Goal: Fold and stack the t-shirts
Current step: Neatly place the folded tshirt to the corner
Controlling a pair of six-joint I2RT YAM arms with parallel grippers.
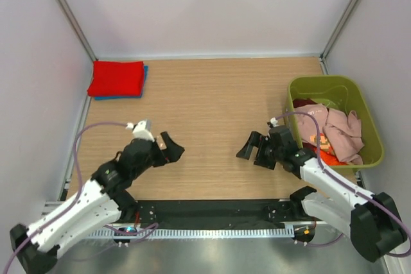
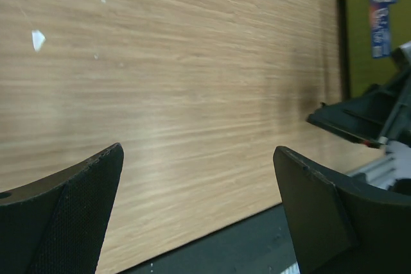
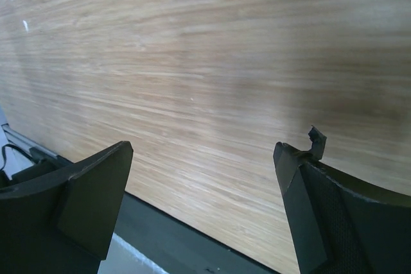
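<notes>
A folded red t-shirt (image 1: 116,77) lies on a folded blue t-shirt (image 1: 144,76) at the table's far left corner. Crumpled pale pink (image 1: 343,129), orange (image 1: 326,156) and printed t-shirts sit in the olive-green bin (image 1: 368,115) at the right. My left gripper (image 1: 168,150) hovers well above the bare wood near the front, open and empty; the left wrist view shows its two fingers (image 2: 77,203) wide apart. My right gripper (image 1: 252,148) faces it, just left of the bin, also open with nothing between its fingers (image 3: 321,210).
The wooden table (image 1: 212,107) is walled by white panels on three sides. A black strip (image 1: 212,208) and metal rail run along the near edge by the arm bases. In the left wrist view the right gripper (image 2: 359,117) and the bin (image 2: 372,30) show at the right.
</notes>
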